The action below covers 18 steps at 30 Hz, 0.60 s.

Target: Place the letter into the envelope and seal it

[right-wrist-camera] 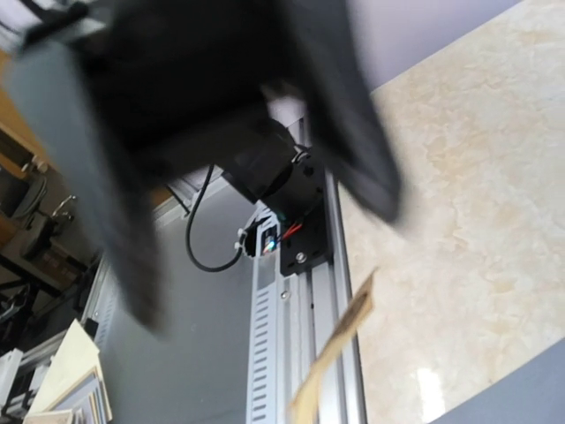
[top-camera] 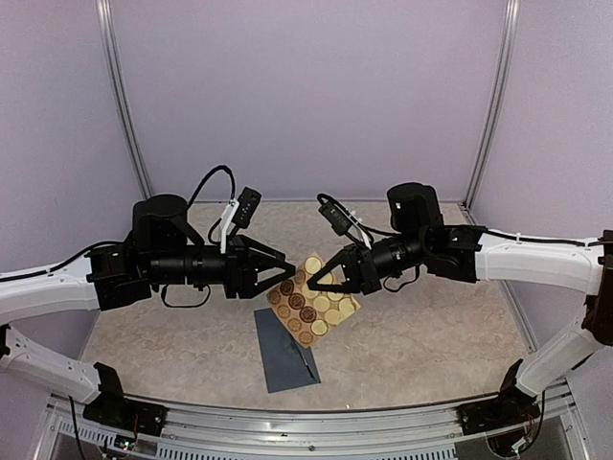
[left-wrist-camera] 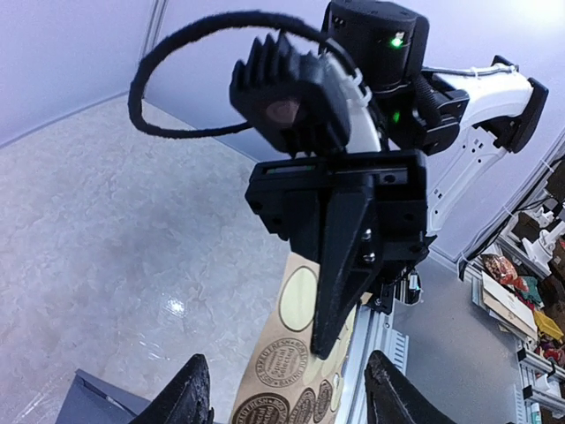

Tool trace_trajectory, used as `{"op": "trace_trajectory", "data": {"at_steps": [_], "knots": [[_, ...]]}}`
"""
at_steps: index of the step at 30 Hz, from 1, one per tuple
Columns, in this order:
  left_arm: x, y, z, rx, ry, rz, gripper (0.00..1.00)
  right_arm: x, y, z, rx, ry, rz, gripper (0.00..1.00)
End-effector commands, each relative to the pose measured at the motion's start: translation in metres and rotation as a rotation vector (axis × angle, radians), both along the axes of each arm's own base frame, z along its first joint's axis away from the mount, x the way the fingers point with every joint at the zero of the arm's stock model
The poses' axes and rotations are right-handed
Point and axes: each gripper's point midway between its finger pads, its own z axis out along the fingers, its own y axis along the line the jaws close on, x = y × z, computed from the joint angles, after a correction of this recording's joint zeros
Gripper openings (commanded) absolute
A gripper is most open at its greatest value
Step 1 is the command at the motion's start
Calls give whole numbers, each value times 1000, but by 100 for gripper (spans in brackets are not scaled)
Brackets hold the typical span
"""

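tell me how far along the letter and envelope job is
Apparently done: no letter shows and the envelope lies flat on the table, so the letter is probably inside. In hand: the right fingers pinch the sticker sheet aloft, the left fingers open around its edge. Left: sealing the envelope with a sticker.

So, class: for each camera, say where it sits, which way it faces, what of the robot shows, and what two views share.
Top external: above and behind the bases, looking down at the table; both arms, left hand, right hand.
Left wrist: on the left arm, facing the right hand gripping the sticker sheet; own fingers at bottom.
Right wrist: on the right arm, facing the near rail; blurred shape, probably the left hand.
Shared: both wrist views show sheet and envelope corner.
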Motion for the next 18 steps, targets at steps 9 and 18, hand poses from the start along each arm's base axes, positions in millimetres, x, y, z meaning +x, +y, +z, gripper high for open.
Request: {"op": "trace_trajectory", "data": {"at_steps": [9, 18], "knots": [[-24, -6, -3, 12, -31, -108, 50, 5, 2, 10, 36, 30, 9, 0], [-25, -13, -4, 19, -45, -138, 51, -8, -1, 13, 65, 47, 73, 0]]}}
